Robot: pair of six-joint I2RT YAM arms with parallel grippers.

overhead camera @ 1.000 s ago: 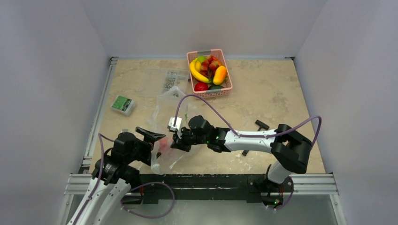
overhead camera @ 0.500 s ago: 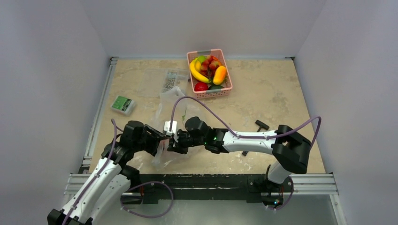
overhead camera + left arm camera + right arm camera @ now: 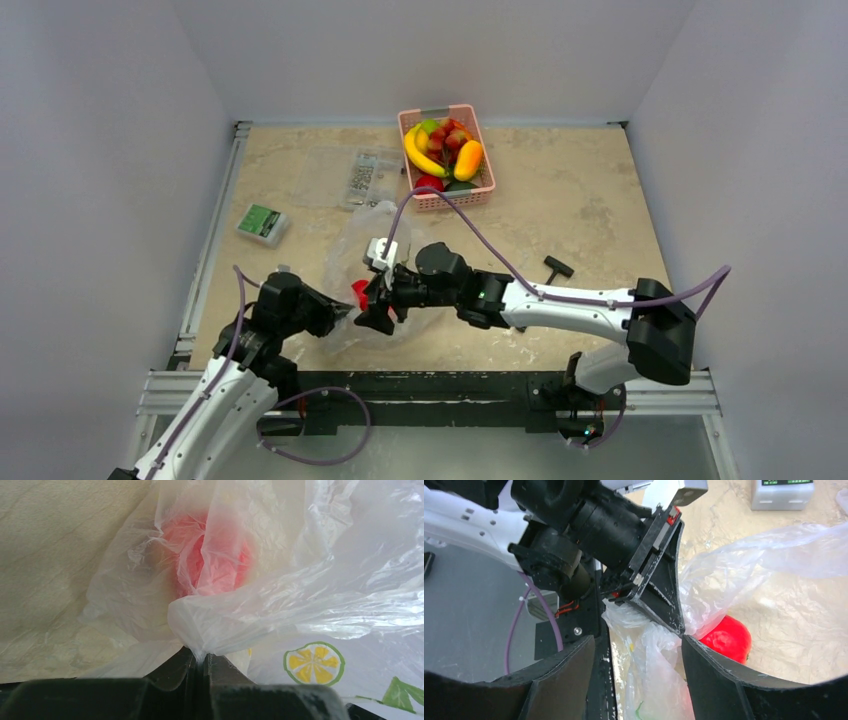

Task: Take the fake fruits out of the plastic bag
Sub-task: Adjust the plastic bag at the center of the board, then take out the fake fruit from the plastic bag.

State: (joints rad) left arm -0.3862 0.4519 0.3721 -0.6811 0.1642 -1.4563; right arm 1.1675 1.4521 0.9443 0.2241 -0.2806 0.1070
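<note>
Pale grey walls (image 3: 120, 150) are closing in the cell on three sides; the beige, marble-patterned table (image 3: 580, 200) is lying flat between them, with an aluminium rail (image 3: 213, 235) running along its left edge. At the far edge a pink basket (image 3: 455, 200) is holding a banana (image 3: 420, 155) and other plastic fruit. A clear case (image 3: 362, 175) of dark parts is lying left of the basket, a white box (image 3: 262, 223) with a green label is sitting near the left rail, and a black T-shaped tool (image 3: 556, 268) is lying right of centre. The plastic bag (image 3: 355, 240) is sprawling crinkled near the front of the table, between the two arms. The left gripper (image 3: 200, 662) is pinching a gathered fold of the bag's film, jaws fully together on it. The right gripper (image 3: 639, 675) is hovering just beside it with jaws standing well apart, loose film passing between them and nothing clamped. A red fake fruit (image 3: 726, 639) is showing in the bag beside the right gripper's fingers, and is glowing pink through the film in the left wrist view.
</note>
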